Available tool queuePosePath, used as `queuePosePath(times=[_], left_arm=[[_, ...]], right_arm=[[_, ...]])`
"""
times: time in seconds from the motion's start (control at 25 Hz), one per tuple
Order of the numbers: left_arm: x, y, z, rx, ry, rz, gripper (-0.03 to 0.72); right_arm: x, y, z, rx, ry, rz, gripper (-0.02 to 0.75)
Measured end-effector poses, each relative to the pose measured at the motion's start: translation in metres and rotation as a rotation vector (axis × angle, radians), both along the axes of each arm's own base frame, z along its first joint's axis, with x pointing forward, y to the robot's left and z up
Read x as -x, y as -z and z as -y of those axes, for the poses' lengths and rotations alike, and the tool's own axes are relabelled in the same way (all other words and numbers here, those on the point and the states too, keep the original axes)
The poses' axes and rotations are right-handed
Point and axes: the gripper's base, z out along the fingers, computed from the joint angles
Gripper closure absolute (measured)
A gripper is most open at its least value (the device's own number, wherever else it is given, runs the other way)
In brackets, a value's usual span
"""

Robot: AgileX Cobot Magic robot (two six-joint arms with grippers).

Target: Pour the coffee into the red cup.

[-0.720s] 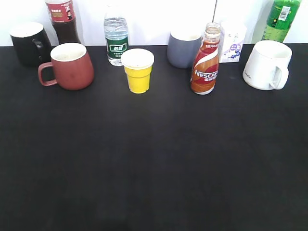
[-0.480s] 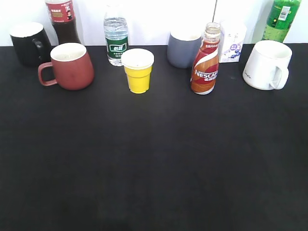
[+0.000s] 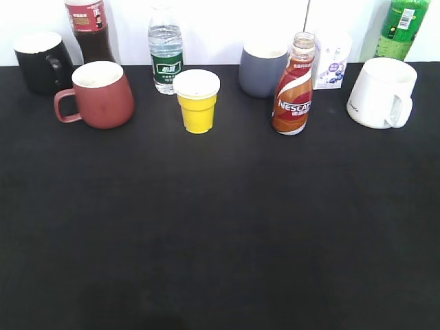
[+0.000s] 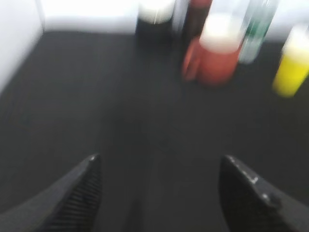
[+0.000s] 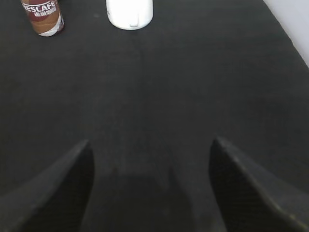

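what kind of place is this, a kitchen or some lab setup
Most likely a staged lab tabletop, not a kitchen: a bare black table against a plain white wall, with mugs and drink bottles such as the Nescafe bottle and red cup lined up along its back.

we count mugs with handles: 3 – black mug (image 3: 41, 62), red cup (image 3: 102, 95), white mug (image 3: 381, 93) | handleless cups: 2 – yellow cup (image 3: 197, 100), grey cup (image 3: 262, 69) | bottles: 4 – cola bottle (image 3: 89, 29), water bottle (image 3: 166, 55), coffee (image 3: 293, 86), green bottle (image 3: 401, 27) | cartons: 1 – small carton (image 3: 333, 60)
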Motion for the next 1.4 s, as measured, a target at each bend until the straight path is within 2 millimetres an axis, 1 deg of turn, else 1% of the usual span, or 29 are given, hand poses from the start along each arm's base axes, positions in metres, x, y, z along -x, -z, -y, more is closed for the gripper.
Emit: queuePosePath(times=[0.08,0.12,0.2,0.28,0.4,0.56,0.6,0.64,0.68,0.76,0.88,0.92,1.0,1.12,1.28,1.4], left_arm=[[-0.007,-0.015,-0.001,0.002,-0.008,0.186,0.135],[-0.016,-0.019,-0.002,0.003,-0.015,0.257,0.137],[-0.041,-0.014,-0.004,0.006,-0.028,0.335,0.141],[-0.068,-0.002,-0.006,0.019,-0.041,0.37,0.169],[-0.106,0.02,-0.009,0.038,-0.062,0.302,0.215],[-0.156,0.04,-0.013,0.037,-0.087,0.228,0.237],[-0.167,0.046,-0.011,0.043,-0.072,0.216,0.237],[-0.181,0.058,-0.007,0.044,-0.043,0.175,0.237],[-0.19,0.065,-0.001,0.039,-0.006,0.176,0.244],[-0.21,0.085,0.012,0.026,0.06,0.159,0.252],[-0.232,0.122,0.031,-0.018,0.207,0.15,0.253],[-0.239,0.135,0.034,-0.013,0.217,0.133,0.253],[-0.256,0.153,0.036,-0.004,0.222,0.126,0.26],[-0.276,0.166,0.038,0.004,0.206,0.135,0.305],[-0.303,0.172,0.04,0.006,0.194,0.151,0.316],[-0.319,0.183,0.042,0.007,0.188,0.141,0.352]], right_arm=[[0.0,0.0,0.0,0.0,0.0,0.0,0.16],[0.0,0.0,0.0,0.0,0.0,0.0,0.16],[0.0,0.0,0.0,0.0,0.0,0.0,0.16],[0.0,0.0,0.0,0.0,0.0,0.0,0.16],[0.0,0.0,0.0,0.0,0.0,0.0,0.16],[0.0,0.0,0.0,0.0,0.0,0.0,0.16],[0.0,0.0,0.0,0.0,0.0,0.0,0.16],[0.0,0.0,0.0,0.001,0.0,0.0,0.16],[0.0,0.0,0.0,0.001,0.0,0.0,0.16],[0.0,0.0,0.0,0.0,0.0,0.0,0.16],[0.0,0.0,0.0,0.0,0.0,0.0,0.16],[0.0,0.0,0.0,0.0,0.0,0.0,0.16],[0.0,0.0,0.0,0.0,0.0,0.0,0.16],[0.0,0.0,0.0,0.0,0.0,0.0,0.16],[0.0,0.0,0.0,0.0,0.0,0.0,0.16],[0.0,0.0,0.0,0.0,0.0,0.0,0.16]])
